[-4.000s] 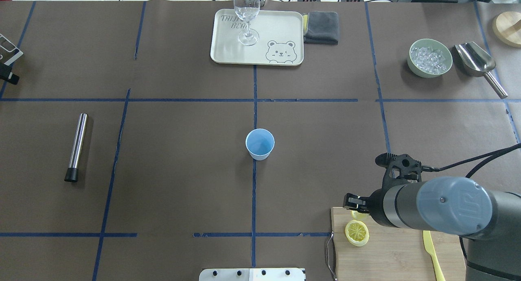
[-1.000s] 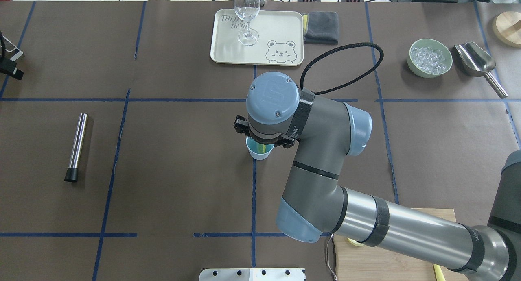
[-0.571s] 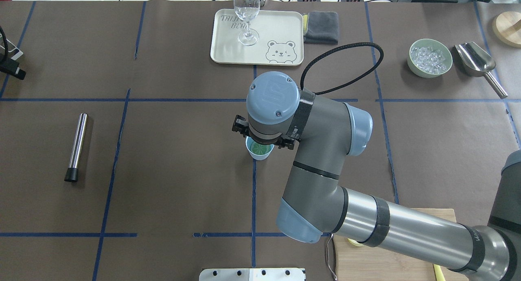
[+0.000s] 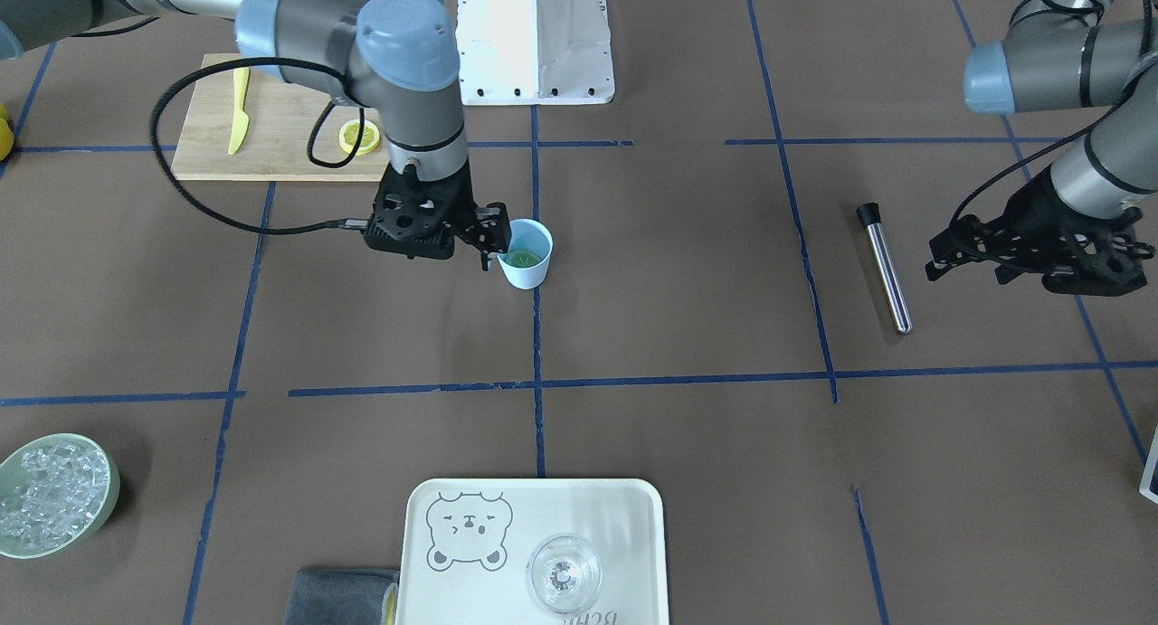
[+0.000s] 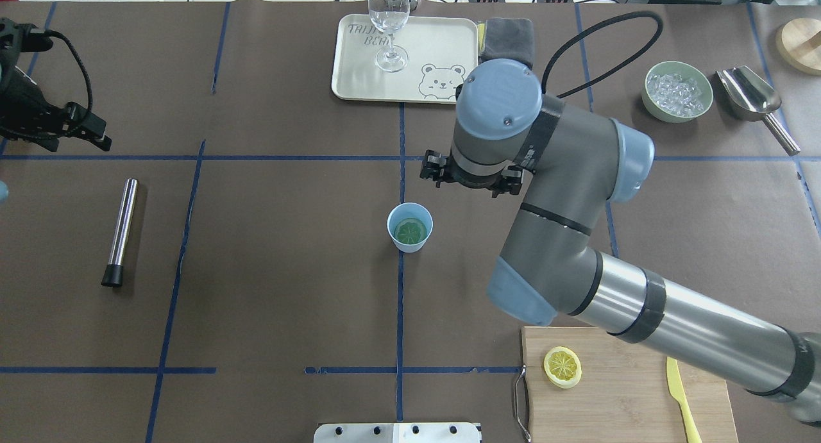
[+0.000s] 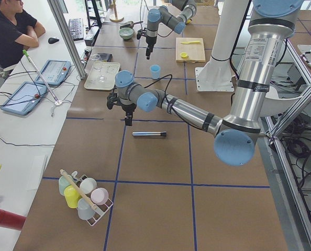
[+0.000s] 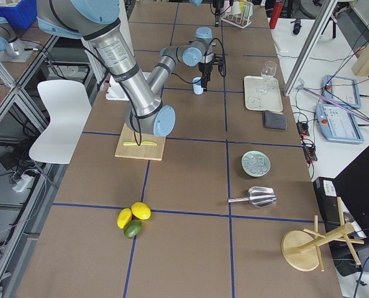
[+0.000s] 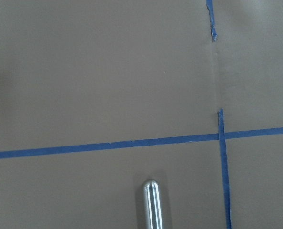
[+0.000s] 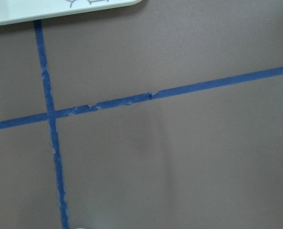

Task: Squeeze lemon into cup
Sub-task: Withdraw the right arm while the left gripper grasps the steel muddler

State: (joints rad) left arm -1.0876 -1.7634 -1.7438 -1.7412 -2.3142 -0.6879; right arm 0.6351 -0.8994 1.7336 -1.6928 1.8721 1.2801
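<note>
The pale-blue cup stands at the table's middle on a blue tape line. One lemon slice lies flat inside it and looks greenish; it also shows in the front view inside the cup. My right gripper is open and empty, raised just to the cup's right and a little beyond it; in the overhead view its wrist hides the fingers. The second lemon slice lies on the cutting board. My left gripper is open and empty at the far left.
A metal rod with a black tip lies at the left, below the left gripper. A tray with a wine glass and a grey cloth are at the back. A bowl of ice, a scoop and a yellow knife are on the right.
The right gripper carried a lemon slice from the board to the cup, let it drop in, then moved away to the right and back. The left gripper came in at the left.
</note>
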